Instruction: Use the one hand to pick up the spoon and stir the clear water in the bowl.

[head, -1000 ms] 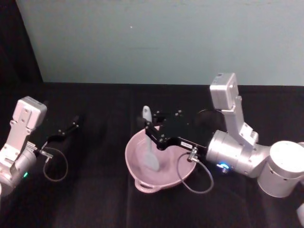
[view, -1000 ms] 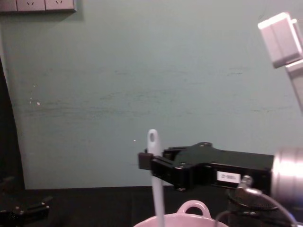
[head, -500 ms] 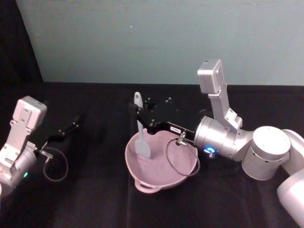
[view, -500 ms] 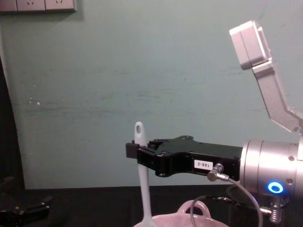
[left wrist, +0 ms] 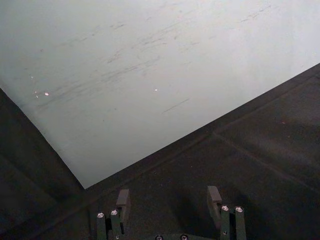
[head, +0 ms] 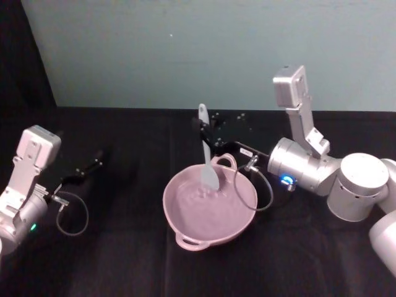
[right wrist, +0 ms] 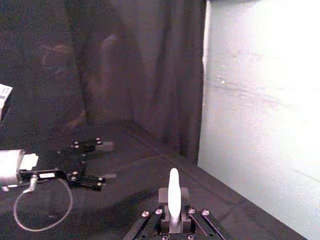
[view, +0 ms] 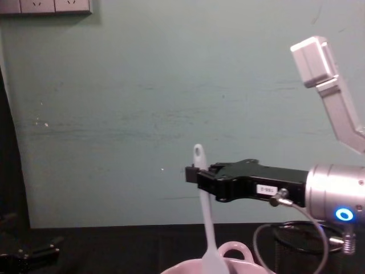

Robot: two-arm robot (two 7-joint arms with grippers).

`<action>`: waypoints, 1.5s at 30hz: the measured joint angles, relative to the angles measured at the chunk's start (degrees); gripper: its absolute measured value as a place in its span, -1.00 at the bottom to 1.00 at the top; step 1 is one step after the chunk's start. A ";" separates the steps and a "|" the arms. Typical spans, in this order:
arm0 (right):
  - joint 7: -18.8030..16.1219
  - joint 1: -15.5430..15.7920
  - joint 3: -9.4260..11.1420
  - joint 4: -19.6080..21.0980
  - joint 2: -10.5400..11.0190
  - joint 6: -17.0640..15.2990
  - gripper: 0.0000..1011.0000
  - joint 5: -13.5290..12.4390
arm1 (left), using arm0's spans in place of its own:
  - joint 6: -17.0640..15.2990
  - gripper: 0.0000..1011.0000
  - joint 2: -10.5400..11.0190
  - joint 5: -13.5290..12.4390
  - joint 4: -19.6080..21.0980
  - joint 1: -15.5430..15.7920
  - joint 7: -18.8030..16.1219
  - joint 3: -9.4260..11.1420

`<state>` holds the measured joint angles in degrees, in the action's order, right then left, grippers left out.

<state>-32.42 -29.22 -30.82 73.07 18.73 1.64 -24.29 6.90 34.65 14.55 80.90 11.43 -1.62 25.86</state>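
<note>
Fingers (view: 190, 173) of the right gripper (head: 204, 132) are clamped on the upper handle of the spoon (head: 206, 154). The right wrist view shows the white handle (right wrist: 173, 194) pinched between both pads.

The bowl (head: 167, 204) sits on the black table (head: 124, 260), with one loop (head: 226, 161) on its far rim and another on its near rim. Faint ripples show inside it. It looks light enough to slide if the blade pushes on its wall, and its water could slop over the low rim.

The right gripper hangs above the bowl's far edge, with its wrist reaching in from the bowl's right. The left gripper (left wrist: 168, 199) is parked well to the left of the bowl, its fingers spread with nothing between them.

The spoon stands nearly upright. Its blade (head: 210, 177) is down inside the bowl's far part, just beside the far loop. I cannot tell whether the tip is wet. The spoon reads as light, stiff, smooth plastic. Held this high, just under the hole (view: 197, 150), it works as a long lever. Water drag on the flat blade could twist or pivot it between flat jaws, so I would judge a firm hold on the handle's flat faces safest. The stirring should be slow and well away from the bowl's wall.
</note>
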 joint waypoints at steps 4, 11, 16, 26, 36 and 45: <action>0.75 0.90 0.91 1.38 0.99 -0.12 -0.76 0.30 | 0.00 0.99 0.00 0.00 0.00 0.00 0.00 0.00; 1.60 3.67 2.24 5.63 3.39 -1.26 -0.76 0.46 | 0.00 0.99 0.00 0.00 0.00 0.00 0.00 0.00; 1.55 6.43 2.88 9.49 5.11 -1.86 -0.76 -0.05 | 0.00 0.99 0.00 0.00 0.00 0.00 0.00 0.00; -0.03 9.30 1.39 13.03 5.23 -1.92 -0.76 -1.33 | 0.00 0.99 0.00 0.00 0.00 0.00 0.00 0.00; -1.45 6.32 -1.48 9.27 1.77 -1.03 -0.76 -1.50 | 0.00 0.99 0.00 0.00 0.00 0.00 0.00 0.00; -0.81 3.47 -1.64 4.53 -0.44 0.32 -0.76 -0.75 | 0.00 0.99 0.00 0.00 0.00 0.00 0.00 0.00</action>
<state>-33.22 -25.76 -32.46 77.60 18.29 1.95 -25.03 6.91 34.64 14.55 80.90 11.43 -1.62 25.86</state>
